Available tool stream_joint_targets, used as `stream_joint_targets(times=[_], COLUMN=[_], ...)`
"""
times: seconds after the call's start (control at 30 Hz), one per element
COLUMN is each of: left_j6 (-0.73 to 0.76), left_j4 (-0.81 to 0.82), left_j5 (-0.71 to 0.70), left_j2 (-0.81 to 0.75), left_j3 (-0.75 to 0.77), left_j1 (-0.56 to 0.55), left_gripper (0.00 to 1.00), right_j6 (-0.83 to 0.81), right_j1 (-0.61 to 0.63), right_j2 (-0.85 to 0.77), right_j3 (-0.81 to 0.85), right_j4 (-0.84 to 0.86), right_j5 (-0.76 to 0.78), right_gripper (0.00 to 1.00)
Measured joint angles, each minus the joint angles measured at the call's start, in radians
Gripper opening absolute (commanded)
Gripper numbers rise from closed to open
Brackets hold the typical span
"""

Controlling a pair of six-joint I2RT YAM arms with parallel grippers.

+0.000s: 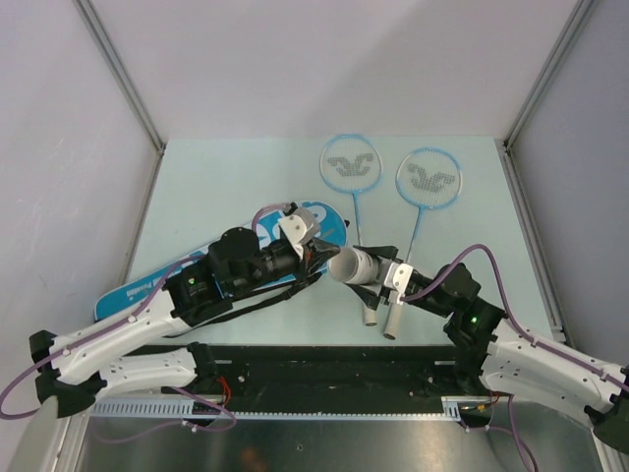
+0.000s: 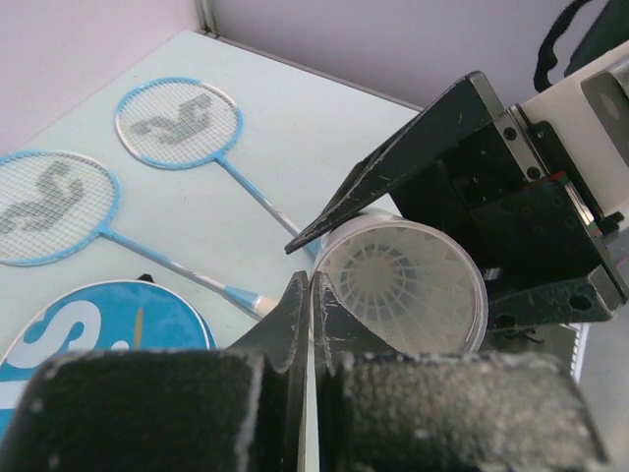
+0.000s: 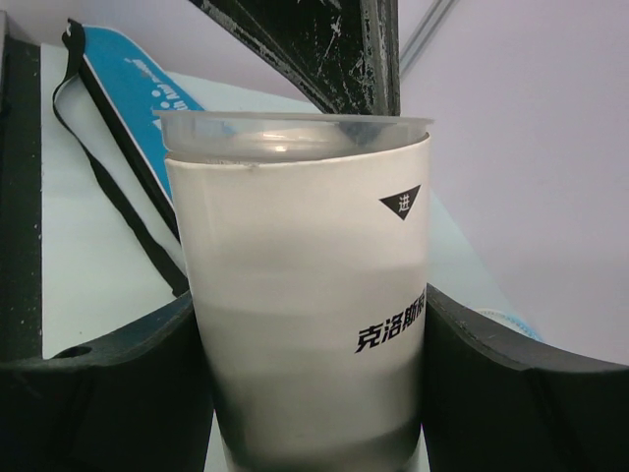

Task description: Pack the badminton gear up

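My right gripper (image 1: pixel 381 274) is shut on the long white tube (image 1: pixel 354 265) and holds it tilted above the table, open mouth toward the left arm. The tube fills the right wrist view (image 3: pixel 305 295) between my fingers (image 3: pixel 98 393). In the left wrist view a white shuttlecock (image 2: pixel 398 280) sits inside the tube's mouth. My left gripper (image 2: pixel 311 290) is shut, its tips at the tube's rim; it also shows in the top view (image 1: pixel 324 256). Two light-blue rackets (image 1: pixel 351 162) (image 1: pixel 428 177) lie flat beyond. The blue bag (image 1: pixel 147 290) lies under the left arm.
The racket handles (image 1: pixel 390 324) reach the table's near edge below the right gripper. The bag's black strap (image 3: pixel 108 177) trails on the table beside it. Metal frame posts (image 1: pixel 118 69) stand at the far corners. No loose shuttlecocks show on the table.
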Motion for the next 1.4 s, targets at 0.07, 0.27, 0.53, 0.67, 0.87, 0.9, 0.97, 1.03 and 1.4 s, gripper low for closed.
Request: stream_joint_targets(times=[0.07, 0.27, 0.53, 0.67, 0.87, 0.9, 0.97, 1.03, 1.4], left_j6=[0.005, 0.032, 0.075, 0.093, 0.092, 0.091, 0.088, 0.082, 0.034], left_j4=[0.019, 0.062, 0.101, 0.117, 0.149, 0.151, 0.153, 0.153, 0.231], left_j5=[-0.024, -0.151, -0.283, -0.341, -0.332, -0.325, -0.319, -0.317, -0.305], left_j2=[0.004, 0.016, 0.036, 0.048, 0.064, 0.064, 0.064, 0.062, 0.049], left_j3=[-0.001, -0.001, -0.001, 0.0, 0.01, 0.011, 0.012, 0.012, -0.029], left_j1=[-0.011, -0.058, -0.119, -0.145, -0.159, -0.163, -0.168, -0.169, -0.169], left_gripper=[0.01, 0.0, 0.0, 0.13, 0.4, 0.45, 0.5, 0.5, 0.45], right_j6=[0.009, 0.029, 0.034, 0.035, 0.031, 0.031, 0.031, 0.031, 0.061], right_j1=[0.001, 0.001, 0.006, 0.01, 0.023, 0.023, 0.023, 0.023, 0.023], right_j2=[0.011, 0.04, 0.044, 0.044, 0.051, 0.051, 0.05, 0.047, 0.048], right_j3=[0.0, 0.0, -0.001, -0.002, -0.002, -0.002, -0.002, -0.002, -0.004], right_j4=[0.026, 0.09, 0.106, 0.113, 0.12, 0.121, 0.121, 0.12, 0.151], right_j5=[0.005, 0.04, 0.081, 0.098, 0.111, 0.112, 0.117, 0.121, 0.127], right_gripper=[0.18, 0.19, 0.18, 0.19, 0.19, 0.19, 0.19, 0.19, 0.18])
